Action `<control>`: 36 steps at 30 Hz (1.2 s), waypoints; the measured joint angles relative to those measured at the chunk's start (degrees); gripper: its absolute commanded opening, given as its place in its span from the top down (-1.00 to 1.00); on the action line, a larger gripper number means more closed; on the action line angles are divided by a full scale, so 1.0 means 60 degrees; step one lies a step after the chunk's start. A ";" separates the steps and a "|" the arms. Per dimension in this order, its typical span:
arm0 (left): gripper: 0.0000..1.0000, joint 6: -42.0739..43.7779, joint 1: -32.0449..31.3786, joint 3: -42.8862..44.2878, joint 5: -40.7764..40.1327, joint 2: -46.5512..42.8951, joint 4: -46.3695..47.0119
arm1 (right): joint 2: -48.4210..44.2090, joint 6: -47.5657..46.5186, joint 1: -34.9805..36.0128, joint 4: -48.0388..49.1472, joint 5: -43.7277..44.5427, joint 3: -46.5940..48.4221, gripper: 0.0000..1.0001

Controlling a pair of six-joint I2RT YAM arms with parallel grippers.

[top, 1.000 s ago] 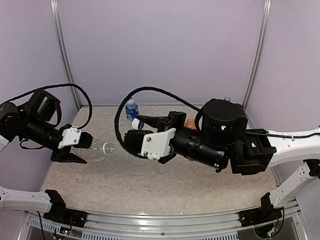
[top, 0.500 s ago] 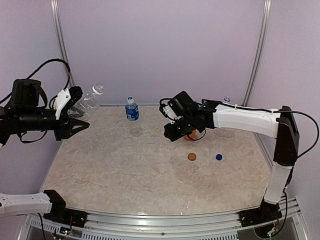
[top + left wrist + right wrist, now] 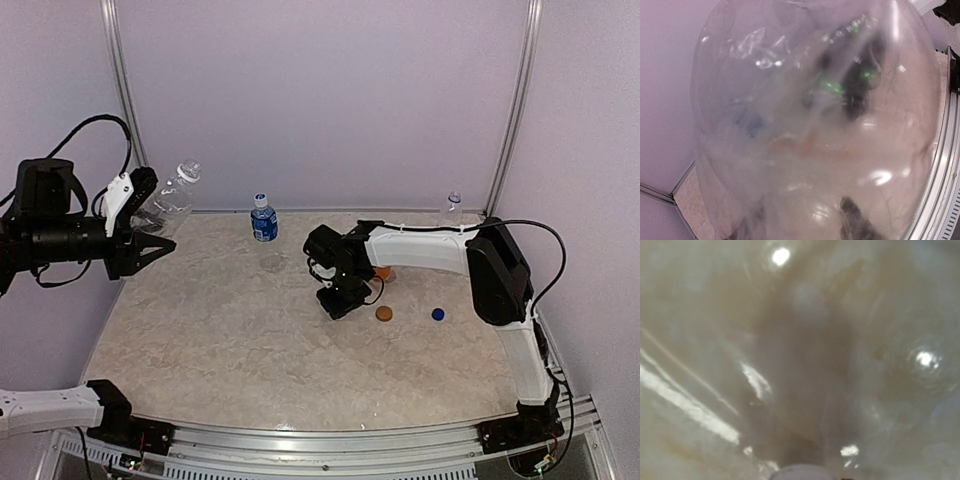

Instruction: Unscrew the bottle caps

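Two caps lie loose on the table (image 3: 220,340), right of centre: brown cap (image 3: 384,313) and blue cap (image 3: 438,314), so by my read their two bottles are already open. Change over the last half second: right arm (image 3: 430,240) has folded back off the orange bottle (image 3: 383,272) and dropped. Right gripper (image 3: 341,303) now sits low over the table just left of the brown cap, jaws closed on the clear bottle's cap. Its wrist view is mostly blurred tabletop, very close. Left gripper (image 3: 150,222) has barely moved: raised over the left edge, jaws pinching the clear bottle (image 3: 172,200), which is tilted with its cap off and open neck pointing up and right. Arms are well apart, and that cap is already off; the right is setting it down. Labelled bottle (image 3: 263,222) stands capped at the far edge. Corner bottle (image 3: 453,208) is at the far right corner, too small to tell if capped. Materials: clear bottle is thin, crinkly, glossy plastic and likely flexes under a hard pinch. Loose caps are small flat discs. Table is marbled beige, smooth, shiny.
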 measured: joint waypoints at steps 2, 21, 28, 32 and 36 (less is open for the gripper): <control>0.54 0.0004 0.0000 0.0000 0.0007 0.0004 0.0007 | 0.0175 -0.0018 0.0018 -0.0142 -0.0011 0.0106 0.12; 0.51 0.0033 -0.0004 0.0109 0.1366 -0.0160 0.0000 | -0.3687 -0.2830 0.1333 0.2962 -0.0113 -0.0976 -0.99; 0.46 0.0036 -0.0015 0.0120 0.2586 -0.0419 -0.0004 | -0.7155 -0.3187 0.2929 1.2346 -0.4408 -0.3690 -0.92; 0.46 0.0033 -0.0018 0.0124 0.3049 -0.0419 -0.0004 | -0.5814 -0.2481 0.2918 1.4597 -0.4987 -0.2743 -0.88; 0.46 0.0033 -0.0022 0.0124 0.3322 -0.0419 -0.0004 | -0.4295 -0.2269 0.3122 1.4644 -0.5096 -0.1738 -0.73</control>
